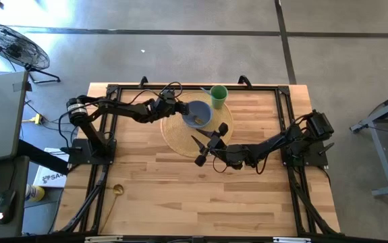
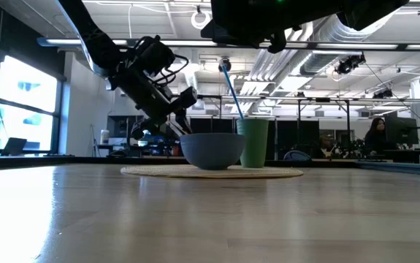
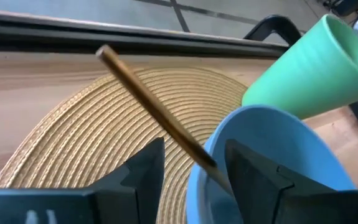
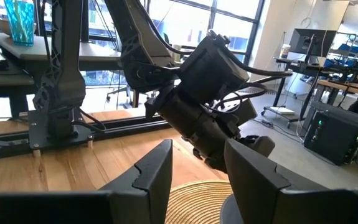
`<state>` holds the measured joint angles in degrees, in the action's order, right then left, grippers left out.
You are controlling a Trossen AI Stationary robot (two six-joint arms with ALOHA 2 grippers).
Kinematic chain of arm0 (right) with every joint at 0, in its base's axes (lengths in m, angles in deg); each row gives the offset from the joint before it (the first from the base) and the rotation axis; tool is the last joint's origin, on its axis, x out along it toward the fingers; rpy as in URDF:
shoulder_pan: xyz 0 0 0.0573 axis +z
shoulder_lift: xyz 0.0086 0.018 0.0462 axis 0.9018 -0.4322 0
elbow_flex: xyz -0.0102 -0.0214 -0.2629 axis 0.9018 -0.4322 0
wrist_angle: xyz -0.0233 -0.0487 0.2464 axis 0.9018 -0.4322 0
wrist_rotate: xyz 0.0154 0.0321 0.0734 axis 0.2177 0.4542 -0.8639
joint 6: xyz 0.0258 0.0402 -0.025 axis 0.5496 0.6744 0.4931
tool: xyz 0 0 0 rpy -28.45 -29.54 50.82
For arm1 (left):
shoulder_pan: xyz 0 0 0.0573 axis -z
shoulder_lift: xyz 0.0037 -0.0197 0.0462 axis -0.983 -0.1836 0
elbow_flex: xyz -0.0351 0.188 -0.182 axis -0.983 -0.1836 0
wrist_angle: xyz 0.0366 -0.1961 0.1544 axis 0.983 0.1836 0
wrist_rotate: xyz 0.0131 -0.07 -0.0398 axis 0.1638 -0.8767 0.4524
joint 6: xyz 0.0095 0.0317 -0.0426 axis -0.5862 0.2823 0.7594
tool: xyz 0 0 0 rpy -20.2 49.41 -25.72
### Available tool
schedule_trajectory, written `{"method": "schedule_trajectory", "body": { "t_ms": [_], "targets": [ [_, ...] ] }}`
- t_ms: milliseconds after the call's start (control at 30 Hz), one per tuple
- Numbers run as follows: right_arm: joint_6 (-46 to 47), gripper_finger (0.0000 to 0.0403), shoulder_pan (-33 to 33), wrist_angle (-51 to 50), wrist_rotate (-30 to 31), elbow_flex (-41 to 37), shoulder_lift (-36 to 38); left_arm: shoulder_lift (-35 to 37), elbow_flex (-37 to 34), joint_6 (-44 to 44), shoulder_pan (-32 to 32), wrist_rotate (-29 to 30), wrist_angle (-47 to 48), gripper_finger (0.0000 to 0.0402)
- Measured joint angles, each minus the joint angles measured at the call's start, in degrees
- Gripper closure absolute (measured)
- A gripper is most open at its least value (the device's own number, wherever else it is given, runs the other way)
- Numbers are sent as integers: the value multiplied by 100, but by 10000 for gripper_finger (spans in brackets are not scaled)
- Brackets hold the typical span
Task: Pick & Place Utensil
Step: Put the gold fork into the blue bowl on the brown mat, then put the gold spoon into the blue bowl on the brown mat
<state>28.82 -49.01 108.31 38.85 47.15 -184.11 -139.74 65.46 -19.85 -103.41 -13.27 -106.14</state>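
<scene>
Two arms at the bench: our left gripper (image 1: pixel 182 112) is open around the wooden utensil (image 3: pixel 154 109), which sits slanting, lower end in the blue bowl (image 1: pixel 198 113). Right gripper (image 1: pixel 206 150) waits nearby w/ fingers apart, empty.

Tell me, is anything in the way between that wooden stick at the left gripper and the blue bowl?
Nothing visible. The left gripper is open around the wooden utensil right at the blue bowl's rim, its lower end already dipping inside. The green cup stands beside the bowl, off the path.
</scene>
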Motion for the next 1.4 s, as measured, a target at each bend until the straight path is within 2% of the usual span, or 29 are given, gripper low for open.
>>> {"method": "schedule_trajectory", "body": {
  "t_ms": [600, 1067, 1400],
  "targets": [
    [0, 263, 0, 0, 0, 0, 0, 2, 0, -139, 136, -498, 42, 235],
    [4, 263, -1, -44, 0, 0, 0, 541, -2, -257, 209, -458, 1119, 235],
    [1, 263, 0, -86, 0, 0, 0, 983, -2, -530, 740, -390, 1737, 235]
  ]
}}
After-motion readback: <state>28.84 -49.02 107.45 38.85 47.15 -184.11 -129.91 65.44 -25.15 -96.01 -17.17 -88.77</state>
